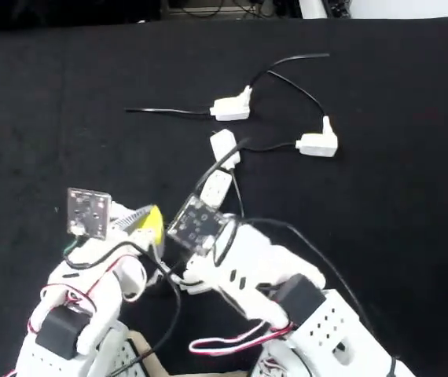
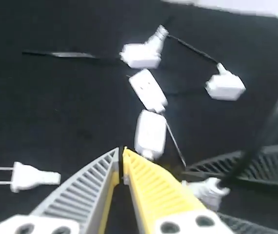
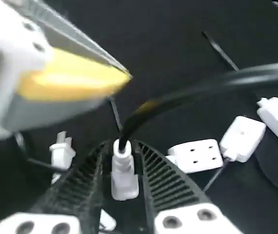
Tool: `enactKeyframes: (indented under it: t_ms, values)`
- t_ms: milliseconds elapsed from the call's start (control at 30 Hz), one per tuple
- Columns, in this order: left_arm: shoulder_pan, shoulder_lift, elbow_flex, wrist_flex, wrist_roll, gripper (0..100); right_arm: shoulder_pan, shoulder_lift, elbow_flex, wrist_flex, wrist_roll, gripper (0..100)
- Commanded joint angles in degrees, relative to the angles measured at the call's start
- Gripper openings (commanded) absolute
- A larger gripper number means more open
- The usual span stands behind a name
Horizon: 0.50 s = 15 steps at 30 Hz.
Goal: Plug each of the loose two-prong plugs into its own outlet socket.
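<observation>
Right gripper [image 3: 122,146] is clamped on a white two-prong plug [image 3: 124,178], one dark finger on each flank of the body; its black cord [image 3: 202,90] rises out between them, and the prongs are hidden. Left gripper [image 2: 121,152] has its grey and yellow fingers pressed together at the tips with nothing between them, and hangs just beside the right one above the black table [image 1: 413,196]. A second plug [image 2: 29,176] lies flat on the table near the left gripper, both prongs bare and clear of either arm. Just beyond the grippers lies a white outlet socket [image 2: 151,131]. Past it is a second socket [image 2: 148,88], slots facing up, the two nearly end to end. Farthest out sit a white end piece [image 1: 232,106] and a second end piece [image 1: 318,143] — well apart, each on a thin black lead — plug or socket cannot be told.
</observation>
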Motion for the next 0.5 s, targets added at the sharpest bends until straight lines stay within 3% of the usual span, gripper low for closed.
enactKeyframes:
  t_ms: [0,167,467]
  values:
    - [-3.56,-0.44,2.24,-6.77,-0.09,3,1.41,0.22,-1.19,-2.55,-4.22,1.1]
    - [-3.38,-0.44,6.73,-13.19,-0.09,3,0.70,0.75,-1.01,-3.87,-5.19,1.1]
    - [4.62,-0.44,6.02,-7.38,-5.71,3,-2.73,0.84,1.45,-3.52,-1.67,1.1]
